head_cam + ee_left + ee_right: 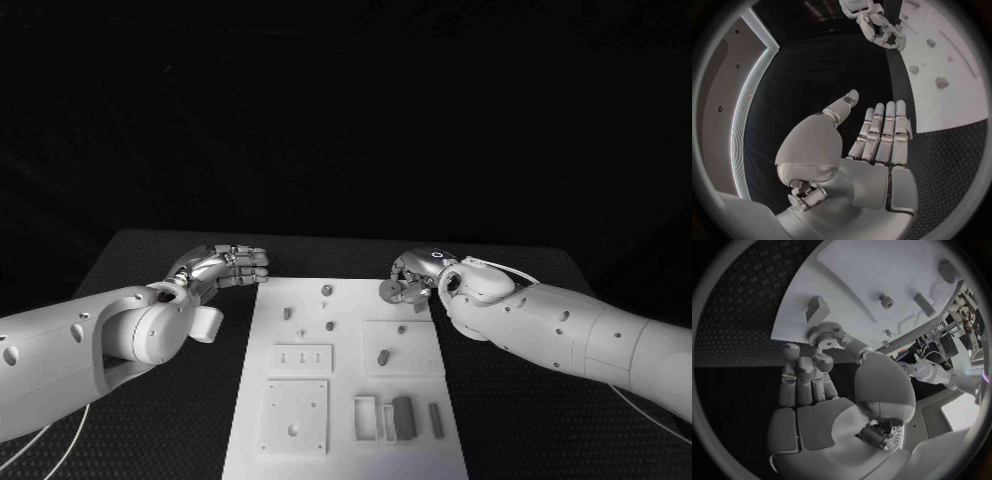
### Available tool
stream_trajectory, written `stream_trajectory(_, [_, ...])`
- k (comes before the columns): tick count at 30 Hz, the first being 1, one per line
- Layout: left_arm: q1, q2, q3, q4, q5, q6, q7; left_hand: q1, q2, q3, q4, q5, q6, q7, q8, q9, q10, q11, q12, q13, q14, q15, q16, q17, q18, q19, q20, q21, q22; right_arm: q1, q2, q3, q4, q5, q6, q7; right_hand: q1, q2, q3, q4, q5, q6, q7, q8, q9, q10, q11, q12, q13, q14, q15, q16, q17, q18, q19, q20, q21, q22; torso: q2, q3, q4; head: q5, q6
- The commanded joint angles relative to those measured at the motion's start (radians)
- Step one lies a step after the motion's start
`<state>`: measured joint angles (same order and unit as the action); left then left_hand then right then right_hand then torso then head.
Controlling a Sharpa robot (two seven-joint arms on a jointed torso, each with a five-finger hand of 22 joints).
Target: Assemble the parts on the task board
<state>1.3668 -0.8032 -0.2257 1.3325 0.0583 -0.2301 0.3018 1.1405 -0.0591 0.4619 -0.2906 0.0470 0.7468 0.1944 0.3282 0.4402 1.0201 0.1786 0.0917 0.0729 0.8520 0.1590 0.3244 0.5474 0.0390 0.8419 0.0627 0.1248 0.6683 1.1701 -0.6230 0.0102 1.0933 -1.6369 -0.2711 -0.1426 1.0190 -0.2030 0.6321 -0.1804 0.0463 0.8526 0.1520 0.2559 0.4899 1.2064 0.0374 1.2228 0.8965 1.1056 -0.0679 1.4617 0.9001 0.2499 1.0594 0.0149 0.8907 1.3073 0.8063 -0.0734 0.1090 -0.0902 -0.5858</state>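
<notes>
The right hand (826,390) pinches a small toothed gear (821,333) at the far right edge of the task board (346,400) — probably to carry it to a peg. The left hand (219,266) waits beside the board's far left corner over the counter (173,420), fingers straight, holding nothing — plain from its wrist view; the gear's teeth show clearly in the right wrist view.

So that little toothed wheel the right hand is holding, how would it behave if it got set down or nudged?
The gear, pinched by the right hand at the board's far edge, looks rigid and probably light. Being round, it may roll if dropped on edge; laid flat it should stay put. Its teeth likely help grip.
</notes>
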Motion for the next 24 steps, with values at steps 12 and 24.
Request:
stream_trajectory(12, [0.001,0.0,0.001,0.005,0.003,0.014,0.008,-0.002,0.004,-0.004,0.0,0.003,-0.01,0.011,-0.007,-0.002,-0.008,0.001,-0.007,-0.001,0.002,0.007,-0.005,0.002,0.011,0.001,0.003,-0.005,-0.001,-0.006,0.005,-0.003,-0.005,-0.005,0.036,0.009,0.003,0.009,0.005,0.01,0.002,0.004,-0.003,0.002,0.002,-0.001,-0.002,0.006,0.0,0.003,-0.003,0.007,0.0,0.012,0.005,-0.002,0.003,0.015,0.001,0.0006,-0.0008,0.003,-0.004])
stream_trajectory(24, [0.001,-0.004,0.001,0.007,0.003,0.014,0.005,-0.001,0.004,-0.004,0.0,0.003,-0.01,0.011,-0.007,-0.002,-0.007,0.001,-0.007,-0.001,0.003,0.007,-0.006,0.003,0.011,0.001,0.003,-0.005,-0.001,-0.007,0.008,-0.003,-0.006,-0.048,0.043,-0.015,0.031,0.153,-0.007,-0.101,0.002,0.074,-0.03,0.041,0.023,0.006,-0.029,0.013,0.001,0.005,-0.028,0.017,0.003,0.012,0.001,-0.005,0.015,0.02,0.0,0.0001,-0.0008,0.004,-0.005])
